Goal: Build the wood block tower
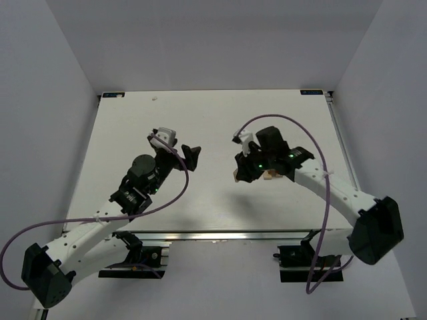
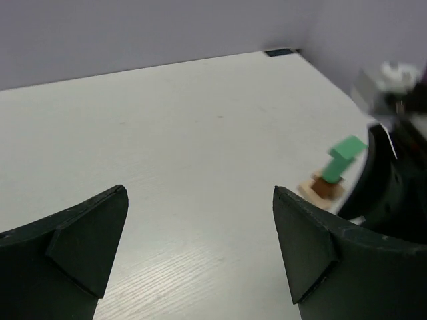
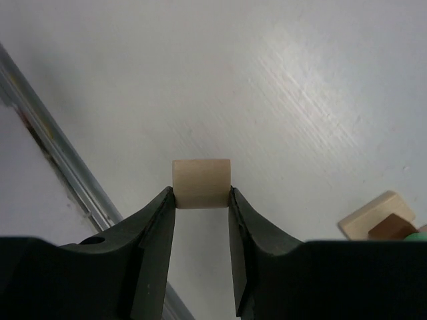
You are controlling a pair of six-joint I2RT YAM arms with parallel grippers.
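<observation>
The wood block tower sits at the right edge of the left wrist view, at mid-height. It has two flat light tan blocks at the bottom, a dark brown block by them and green on top. The green part leans to the right. It is too blurred to tell whether it is one piece or two. In the right wrist view the tower shows in the lower right corner, where tan, brown and a sliver of green can be seen. From the top camera only a bit of tan shows, right of centre, against the dark wrist of the right arm.

The left jaws are released and spread wide, one finger at lower left and the other at lower right of their own view. They hold nothing and only bare white surface lies between them.

The right jaws are clenched on a loose tan block, gripped at the very tips by two opposite sides. It is in the middle of that frame, well apart from the tower. This block is held clear of the surface.

Counted, there are three light tan blocks, one dark brown block and at least one green block. There are two arms, the left arm being at lower left of the top view.
</observation>
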